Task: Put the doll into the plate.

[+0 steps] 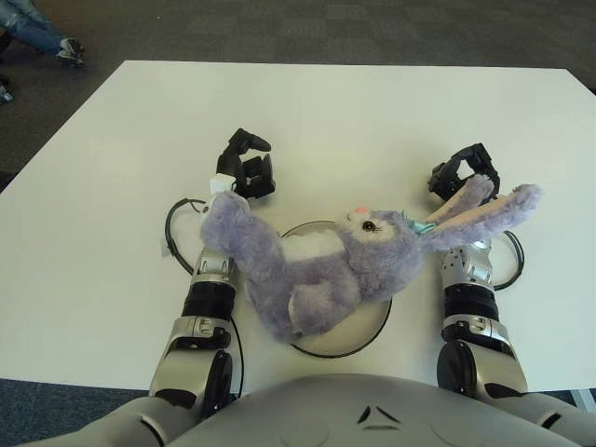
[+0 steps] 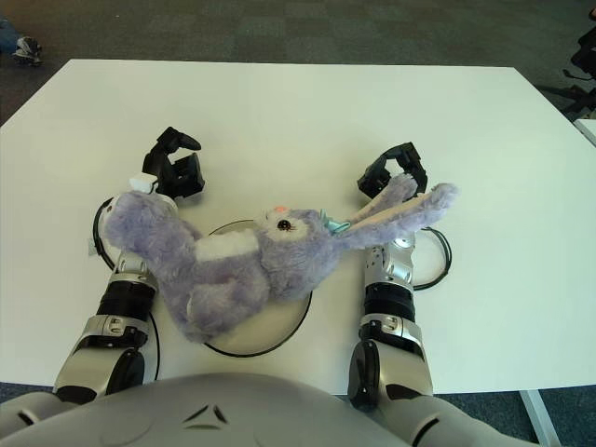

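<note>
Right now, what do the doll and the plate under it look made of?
The doll: soft plush fabric, judging by its fuzzy lavender pile, white belly patch and floppy pink-lined ears. The plate: smooth, white, with a thin dark rim; probably ceramic or hard plastic, which one the look leaves open. Most of it is hidden under the doll.

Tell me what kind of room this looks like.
Probably an office or lab test area: a plain white square table stands on grey carpet tiles, and a seated person's jeans and shoe show at the far left corner.

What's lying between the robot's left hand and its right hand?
Beyond the purple plush rabbit doll on the round white plate, bare white table separates left hand from right hand, in both views.
</note>
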You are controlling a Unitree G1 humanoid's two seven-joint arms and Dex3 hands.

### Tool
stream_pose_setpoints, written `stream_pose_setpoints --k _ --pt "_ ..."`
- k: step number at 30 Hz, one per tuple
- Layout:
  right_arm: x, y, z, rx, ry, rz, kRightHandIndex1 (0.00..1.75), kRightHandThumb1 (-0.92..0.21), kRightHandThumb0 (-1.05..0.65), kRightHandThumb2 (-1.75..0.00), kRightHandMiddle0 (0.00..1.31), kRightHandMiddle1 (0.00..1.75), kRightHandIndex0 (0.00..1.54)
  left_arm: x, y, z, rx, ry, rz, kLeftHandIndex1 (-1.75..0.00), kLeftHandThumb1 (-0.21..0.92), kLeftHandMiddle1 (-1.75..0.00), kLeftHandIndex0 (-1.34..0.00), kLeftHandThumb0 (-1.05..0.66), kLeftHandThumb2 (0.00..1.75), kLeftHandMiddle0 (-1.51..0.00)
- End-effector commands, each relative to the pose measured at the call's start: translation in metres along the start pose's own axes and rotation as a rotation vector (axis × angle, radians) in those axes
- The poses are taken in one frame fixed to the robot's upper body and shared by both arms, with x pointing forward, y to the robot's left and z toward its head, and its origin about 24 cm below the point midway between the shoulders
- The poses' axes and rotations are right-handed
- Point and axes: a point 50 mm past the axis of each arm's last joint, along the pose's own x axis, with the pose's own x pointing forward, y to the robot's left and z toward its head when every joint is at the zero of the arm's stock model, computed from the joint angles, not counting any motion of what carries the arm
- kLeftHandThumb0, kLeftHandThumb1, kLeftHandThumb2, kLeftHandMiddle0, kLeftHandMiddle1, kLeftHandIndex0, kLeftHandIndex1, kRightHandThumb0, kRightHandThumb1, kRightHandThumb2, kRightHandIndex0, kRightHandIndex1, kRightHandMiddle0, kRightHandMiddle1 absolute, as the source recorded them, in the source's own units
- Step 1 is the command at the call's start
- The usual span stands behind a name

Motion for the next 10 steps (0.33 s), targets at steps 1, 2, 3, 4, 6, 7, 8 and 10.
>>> stream_pose_setpoints --k 1,2,3,4,6,7,8,10 --pt "-0.0105 -0.0061 -0.015 -0.012 0.049 -0.029 1.75 -0.15 -0.57 -1.54 0.76 1.75 1.31 -0.0017 0.0013 -0.0023 -0.006 0.01 -0.002 -1.75 0.49 -1.75 -0.47 -0.42 1.1 -1.11" --pt "-0.0105 -0.0061 -0.015 -0.012 0.049 -0.029 1.75 -0.15 -0.57 -1.54 0.76 1.75 1.31 -0.0017 0.0013 -0.0023 -0.006 0.009 -0.003 -1.75 0.49 -1.75 -0.47 -0.42 1.1 -1.11" --pt "-0.0104 -0.0062 -0.0153 -0.015 0.051 -0.029 1.75 -0.15 -0.57 -1.54 0.76 1.75 1.31 -0.0018 0.0013 -0.0022 -0.007 0.008 -0.004 -1.75 0.49 -1.75 -0.47 -0.42 1.11 -1.11" --pt "-0.0103 -0.0062 -0.0154 -0.017 0.053 -0.028 1.75 -0.15 -0.57 -1.54 0.76 1.75 1.3 -0.0018 0.0013 -0.0022 -0.007 0.007 -0.005 -1.75 0.49 -1.75 -0.47 -0.42 1.11 -1.11" --pt "-0.0102 -0.0063 -0.0157 -0.022 0.059 -0.025 1.75 -0.15 -0.56 -1.53 0.76 1.75 1.3 -0.0019 0.0015 -0.0021 -0.007 0.006 -0.006 -1.75 0.49 -1.75 -0.48 -0.42 1.11 -1.11" --pt "-0.0101 -0.0063 -0.0157 -0.023 0.061 -0.023 1.75 -0.16 -0.56 -1.53 0.75 1.75 1.3 -0.002 0.0016 -0.0022 -0.007 0.006 -0.006 -1.75 0.49 -1.75 -0.48 -0.42 1.11 -1.11" --pt "-0.0101 -0.0064 -0.0158 -0.025 0.063 -0.021 1.75 -0.16 -0.56 -1.52 0.75 1.75 1.29 -0.002 0.0017 -0.0024 -0.007 0.006 -0.007 -1.75 0.49 -1.75 -0.48 -0.42 1.11 -1.11" --pt "-0.0099 -0.0066 -0.0158 -0.03 0.067 -0.019 1.75 -0.16 -0.56 -1.52 0.75 1.75 1.29 -0.002 0.0018 -0.0026 -0.005 0.008 -0.008 -1.75 0.48 -1.75 -0.48 -0.42 1.11 -1.11"
